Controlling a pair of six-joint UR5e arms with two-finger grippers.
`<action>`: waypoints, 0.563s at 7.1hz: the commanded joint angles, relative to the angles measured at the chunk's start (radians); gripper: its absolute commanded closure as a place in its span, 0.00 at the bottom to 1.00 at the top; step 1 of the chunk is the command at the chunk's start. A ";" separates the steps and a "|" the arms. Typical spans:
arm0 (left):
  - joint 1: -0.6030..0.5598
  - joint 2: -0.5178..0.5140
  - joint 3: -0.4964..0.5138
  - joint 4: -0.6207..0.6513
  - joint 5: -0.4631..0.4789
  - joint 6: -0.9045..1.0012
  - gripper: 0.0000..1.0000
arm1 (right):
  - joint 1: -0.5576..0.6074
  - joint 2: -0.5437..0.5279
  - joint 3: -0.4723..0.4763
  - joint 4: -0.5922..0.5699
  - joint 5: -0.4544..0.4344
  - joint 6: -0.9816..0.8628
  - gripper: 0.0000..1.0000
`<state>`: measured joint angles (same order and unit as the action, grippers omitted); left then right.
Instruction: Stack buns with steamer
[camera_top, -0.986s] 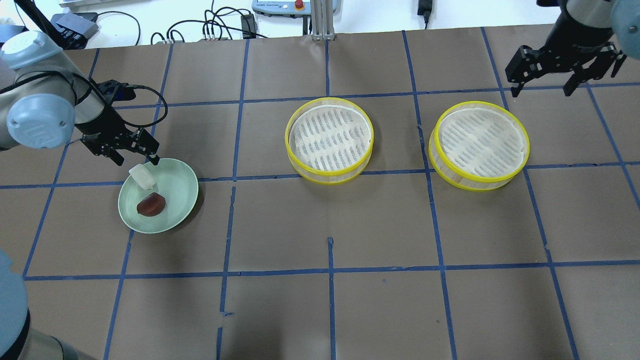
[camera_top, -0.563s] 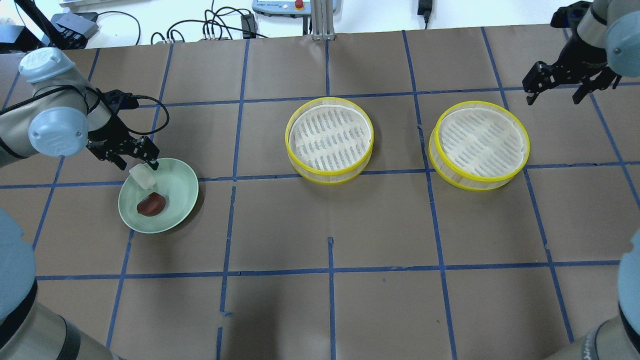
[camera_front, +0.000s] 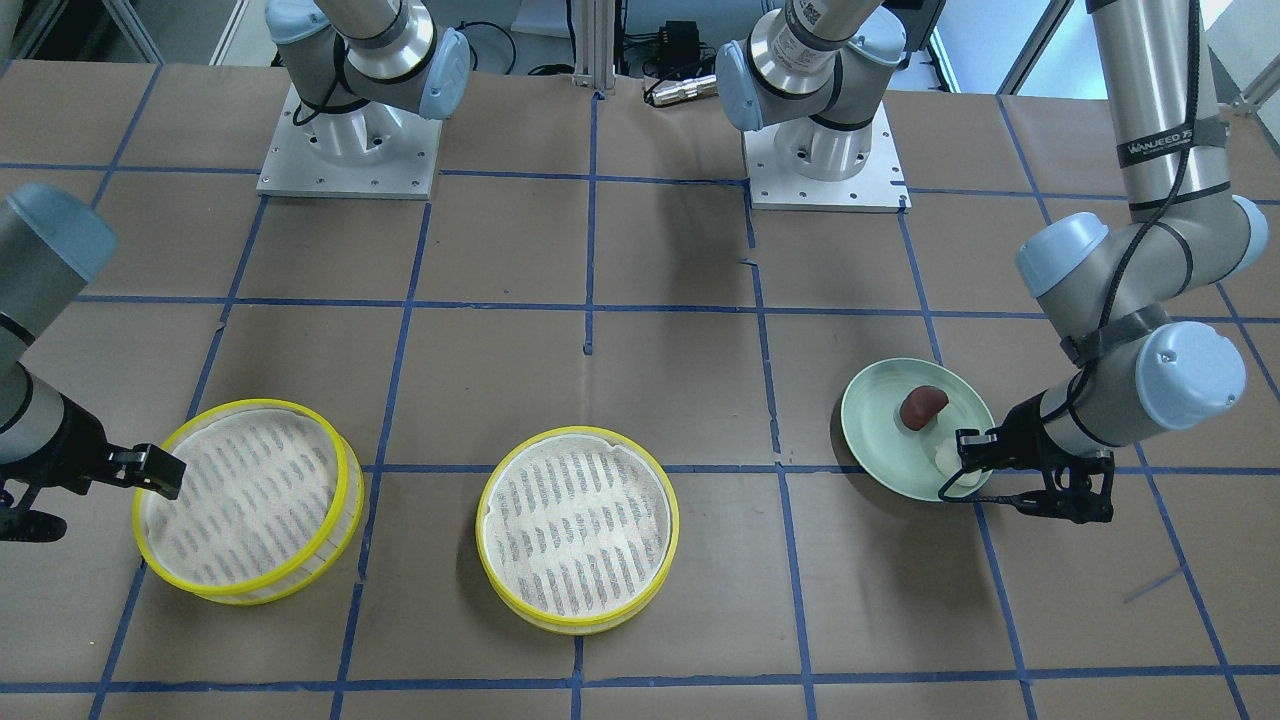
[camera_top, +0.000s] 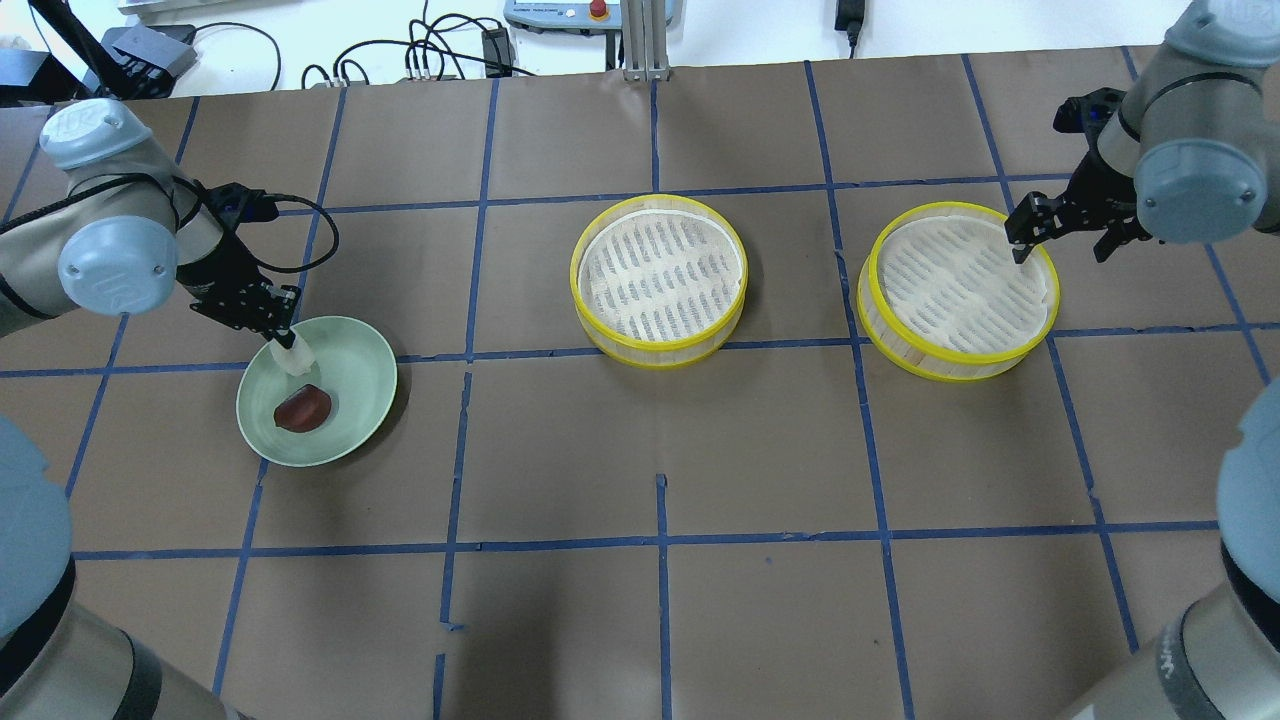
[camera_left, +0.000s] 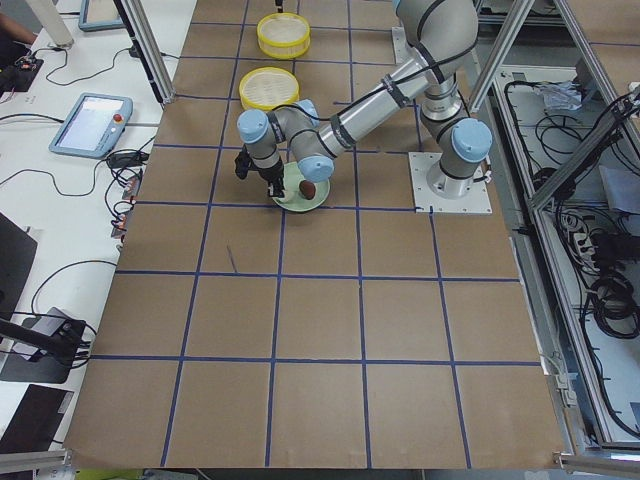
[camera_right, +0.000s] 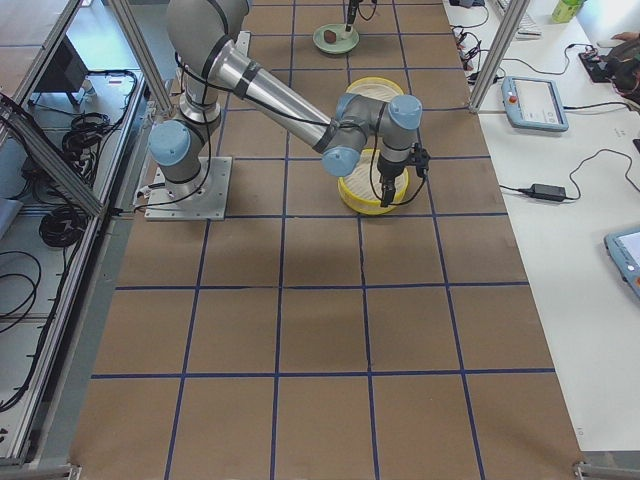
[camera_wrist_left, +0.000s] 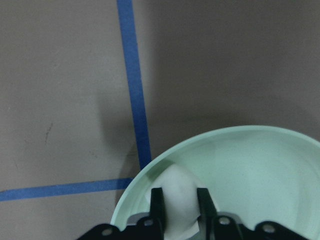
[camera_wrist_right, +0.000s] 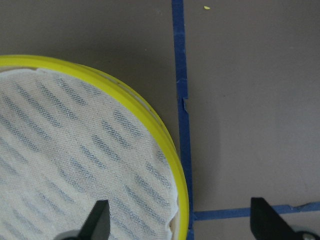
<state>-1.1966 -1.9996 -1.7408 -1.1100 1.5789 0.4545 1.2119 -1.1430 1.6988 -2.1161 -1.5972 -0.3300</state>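
While my left gripper (camera_wrist_left: 180, 197) was clamped on the white bun (camera_wrist_left: 175, 180) at the far left edge of the pale green plate (camera_top: 362, 392) (the reddish-brown bun (camera_top: 303, 408) lay just beside it, near the plate's middle), my left arm reached in from the left, wrist pointing down. My right gripper (camera_top: 1058, 255) was spread wide and held nothing, straddling the far right rim of the right steamer (camera_wrist_right: 150, 115), one finger over the mesh, one over the table.

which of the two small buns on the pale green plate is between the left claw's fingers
The white rounded bun, at the rim of the pale green plate, pinched by the left claw. The reddish-brown rounded bun lies free beside it.
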 joint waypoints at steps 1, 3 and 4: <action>-0.068 0.012 0.070 -0.004 -0.010 -0.031 0.91 | 0.000 0.023 0.016 -0.013 0.016 -0.122 0.02; -0.270 0.025 0.128 -0.002 -0.057 -0.292 0.86 | 0.000 0.037 0.016 -0.013 0.002 -0.152 0.22; -0.363 0.025 0.159 -0.002 -0.092 -0.474 0.86 | 0.000 0.036 0.013 -0.010 0.000 -0.153 0.58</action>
<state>-1.4366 -1.9774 -1.6214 -1.1126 1.5285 0.1929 1.2118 -1.1090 1.7139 -2.1287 -1.5918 -0.4742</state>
